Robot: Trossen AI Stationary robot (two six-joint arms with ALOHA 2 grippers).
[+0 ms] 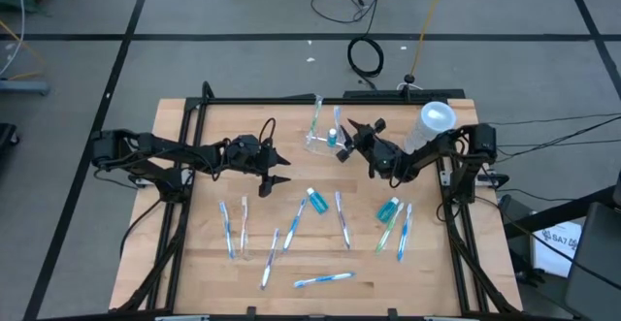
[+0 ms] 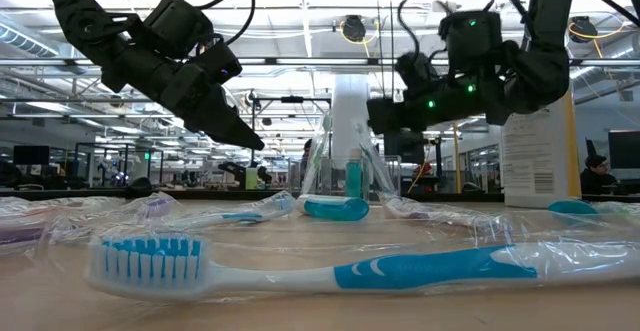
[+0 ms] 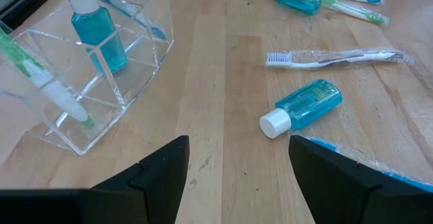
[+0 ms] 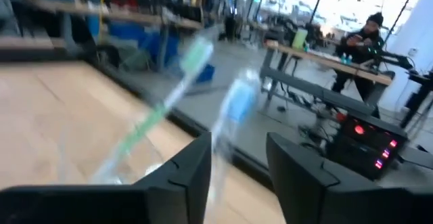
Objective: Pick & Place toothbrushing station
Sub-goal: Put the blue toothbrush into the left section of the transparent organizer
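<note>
The toothbrushing station (image 1: 318, 139), a clear holder with upright compartments, stands on its base at the far middle of the table. It holds an upright blue bottle (image 3: 98, 34) and a leaning green-and-white toothbrush (image 3: 42, 75). My right gripper (image 1: 349, 137) is level at its right side, open. A blurred blue-and-white brush (image 4: 233, 109) rises from the gap between its fingers. My left gripper (image 3: 237, 176) hangs open above the wood, left of and nearer than the station (image 3: 101, 82), with nothing between its fingers. My right gripper stands level beside the station's right side with the blue-and-white brush (image 4: 223, 149) in the gap between its fingers. The brush runs close along one finger (image 4: 193, 170). I cannot tell whether it touches that finger.
Wrapped toothbrushes (image 1: 230, 229) and small blue bottles (image 1: 315, 202) lie scattered over the near half of the table. One bottle (image 3: 304, 105) lies close in front of my left gripper. A tall whitish cylinder (image 1: 434, 122) stands at the far right, behind my right arm.
</note>
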